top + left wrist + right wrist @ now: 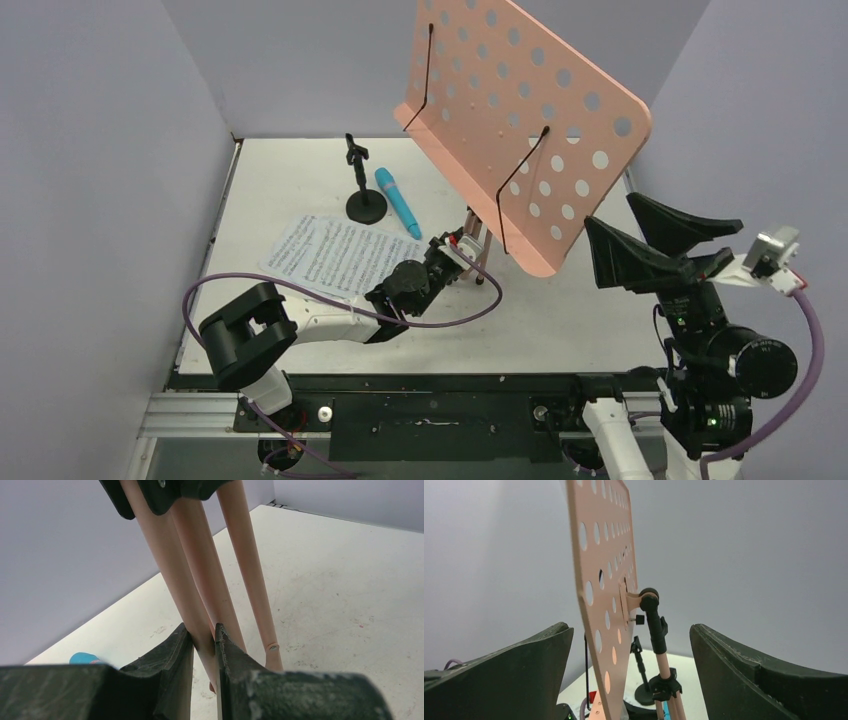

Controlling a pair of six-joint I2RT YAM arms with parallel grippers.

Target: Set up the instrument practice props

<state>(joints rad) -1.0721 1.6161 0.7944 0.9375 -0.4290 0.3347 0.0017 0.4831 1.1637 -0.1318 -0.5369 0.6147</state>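
Top view, left arm: stretched low over the table (570, 310), wrist reaching in toward the foot of the pink music stand (520, 110).
Top view, left gripper (458, 250): down among the stand's legs, under the tilted plate; the grip itself is hard to read from up here.
Top view, right arm: raised at the right edge. The right gripper (612, 212) points toward the plate's lower corner, fingers spread wide, touching nothing.
Top view, props: the sheet-music page (335, 255) lies flat beside the left wrist. The blue microphone (398, 202) lies just beside the upright black mic stand (364, 205), behind the page.
Left wrist view: both fingers (175, 665) are pinched onto one tripod leg (202, 630), with the other legs running alongside it.
Right wrist view: fingers far apart and empty, the plate seen edge-on between them, close beside the left finger, clear of the right one.
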